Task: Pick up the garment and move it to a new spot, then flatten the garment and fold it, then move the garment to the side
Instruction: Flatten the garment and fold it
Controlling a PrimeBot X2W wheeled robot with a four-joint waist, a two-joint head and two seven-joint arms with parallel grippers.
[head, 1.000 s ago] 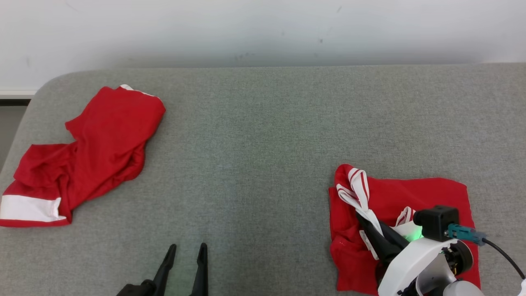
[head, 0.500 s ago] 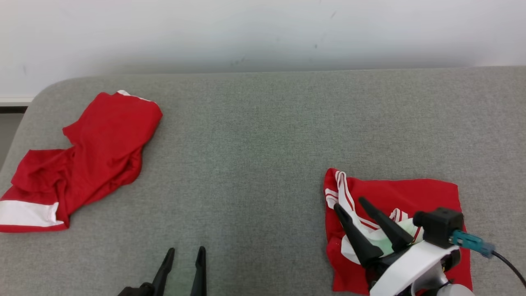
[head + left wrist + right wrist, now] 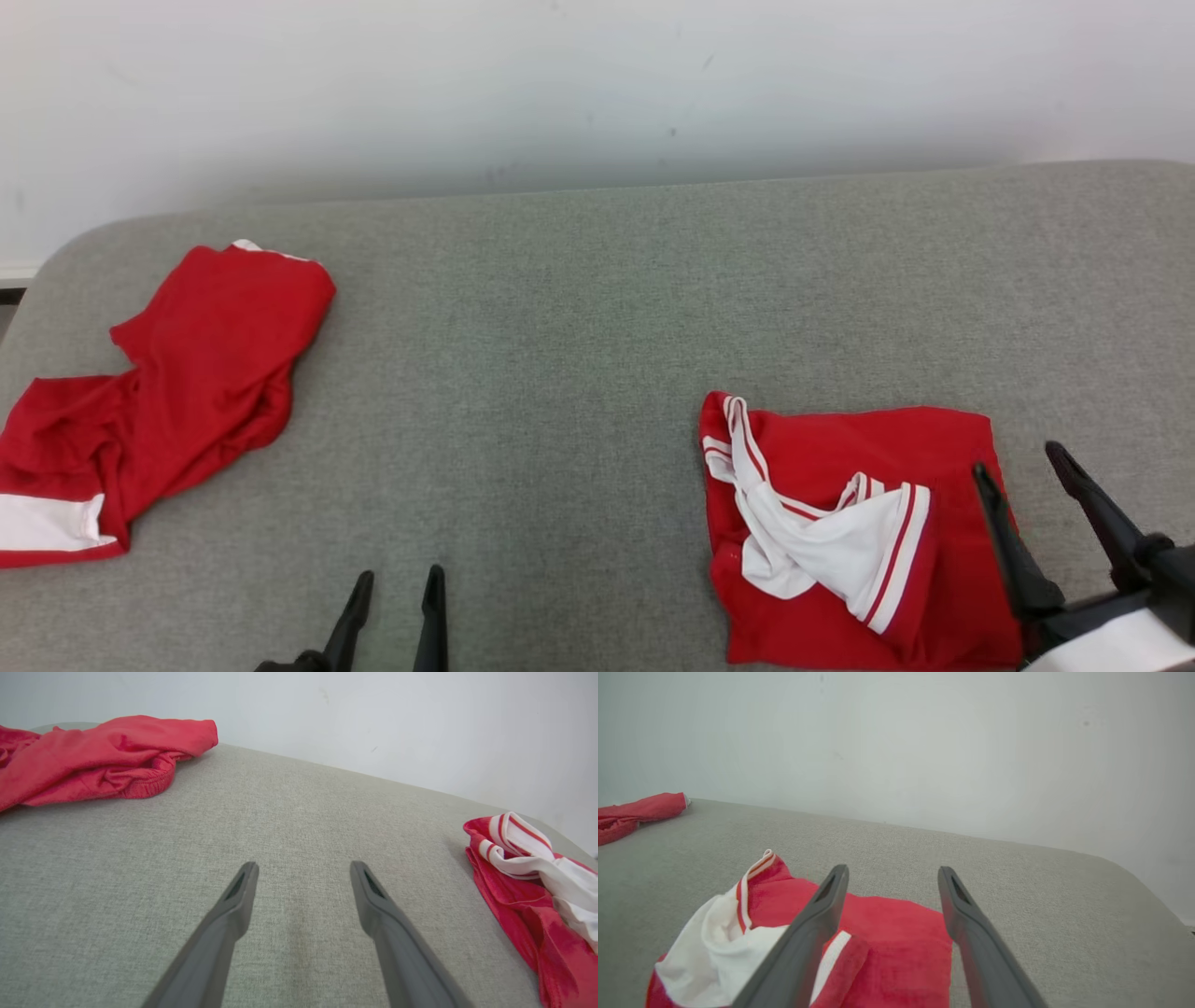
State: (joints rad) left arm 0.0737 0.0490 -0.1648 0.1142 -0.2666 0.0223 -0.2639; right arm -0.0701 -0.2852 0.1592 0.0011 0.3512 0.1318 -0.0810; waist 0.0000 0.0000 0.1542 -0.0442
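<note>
Head: folded red garment (image 3: pixel 840 448), white striped trim on top, lies on grey table (image 3: pixel 597 327), front R. R gripper (image 3: pixel 1016 459) at its R edge, fingers apart, empty. L gripper (image 3: pixel 401 573) parted, empty; crumpled red garment (image 3: pixel 177 373) far L.
L wrist: fingers apart over bare table.
R wrist: fingers spread above folded garment.
</note>
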